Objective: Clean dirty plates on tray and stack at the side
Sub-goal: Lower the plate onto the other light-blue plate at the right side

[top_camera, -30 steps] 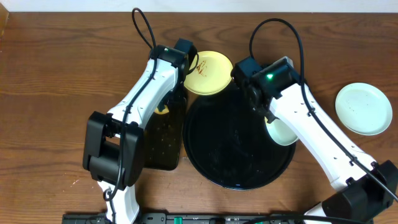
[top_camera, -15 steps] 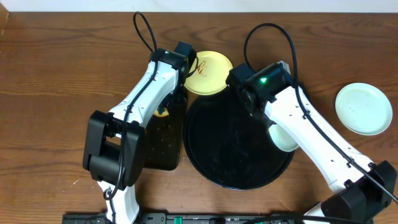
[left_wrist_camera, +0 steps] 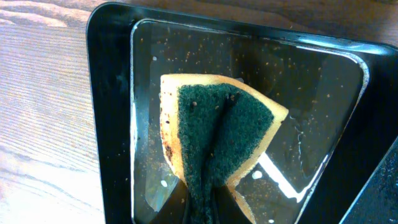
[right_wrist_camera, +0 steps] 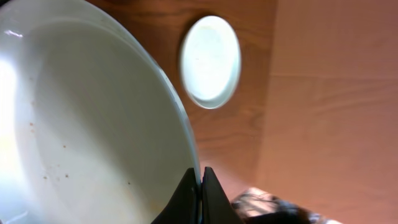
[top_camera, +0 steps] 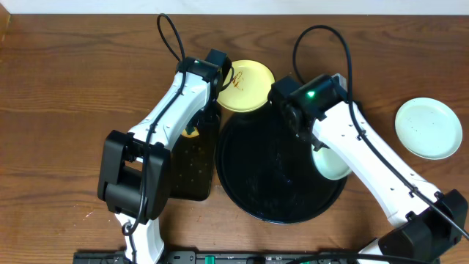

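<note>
My right gripper [right_wrist_camera: 200,186] is shut on the rim of a pale mint plate [right_wrist_camera: 93,124], holding it tilted over the right side of the round black tray [top_camera: 249,183]. The same plate shows partly under my right arm in the overhead view [top_camera: 331,163]. A pale yellow plate [top_camera: 245,84] with brown smears lies at the tray's far rim. A second mint plate [top_camera: 429,128] lies on the table at the right, and it also shows in the right wrist view [right_wrist_camera: 210,61]. My left gripper [left_wrist_camera: 208,208] is shut on a yellow-and-green sponge [left_wrist_camera: 217,134].
A rectangular black tray [left_wrist_camera: 112,124] holding water lies left of the round tray, directly under the sponge. It also shows in the overhead view [top_camera: 192,176]. My two arms reach across the middle of the wooden table [top_camera: 66,110].
My right arm has shifted slightly left and back, and the mint plate it holds has moved a little with it. The left arm and sponge have not moved.
</note>
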You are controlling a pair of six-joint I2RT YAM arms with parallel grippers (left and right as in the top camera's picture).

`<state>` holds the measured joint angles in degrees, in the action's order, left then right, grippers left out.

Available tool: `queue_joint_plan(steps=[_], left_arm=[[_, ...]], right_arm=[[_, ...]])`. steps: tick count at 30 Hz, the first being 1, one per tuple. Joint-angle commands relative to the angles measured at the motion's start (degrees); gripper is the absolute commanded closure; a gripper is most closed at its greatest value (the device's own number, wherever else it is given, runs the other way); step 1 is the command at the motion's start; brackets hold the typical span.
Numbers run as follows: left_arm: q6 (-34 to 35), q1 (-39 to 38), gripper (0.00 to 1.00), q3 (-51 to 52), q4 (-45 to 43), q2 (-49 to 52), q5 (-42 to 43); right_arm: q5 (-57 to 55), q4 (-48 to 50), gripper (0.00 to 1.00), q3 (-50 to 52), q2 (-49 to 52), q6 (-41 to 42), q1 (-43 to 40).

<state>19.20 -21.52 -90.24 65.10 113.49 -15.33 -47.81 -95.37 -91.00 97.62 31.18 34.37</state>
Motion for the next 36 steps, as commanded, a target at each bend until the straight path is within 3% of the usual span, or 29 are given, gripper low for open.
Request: queue_joint_plan(steps=[1,7,15,26,36], left_arm=[[-0.76,0.35,0.92,0.57,0.11,-0.31,-0.24],[-0.76,0.35,0.93,0.57,0.09,-0.31,-0.07],[-0.72,0.35,0.92,0.57,-0.04,-0.31,-0.07],[-0.72,0.35,0.93,0.57,-0.2,-0.31,-0.07],[-0.72,0.35,0.93,0.57,-0.55,-0.31,-0.07]], right_arm=[[9.38,6.75,0.99,-1.18,0.26,5.33,-5.38],[23.32,18.88,0.99,-1.18,0.26,1.11,-18.4],[37.68,26.4,0.99,-1.18,0.26,-5.99,-40.19],[42.49,27.3,0.99,-0.96,1.92,-8.61,-65.37],[44.52,27.61,0.99,-0.72,14.08,-9.18,-75.71]])
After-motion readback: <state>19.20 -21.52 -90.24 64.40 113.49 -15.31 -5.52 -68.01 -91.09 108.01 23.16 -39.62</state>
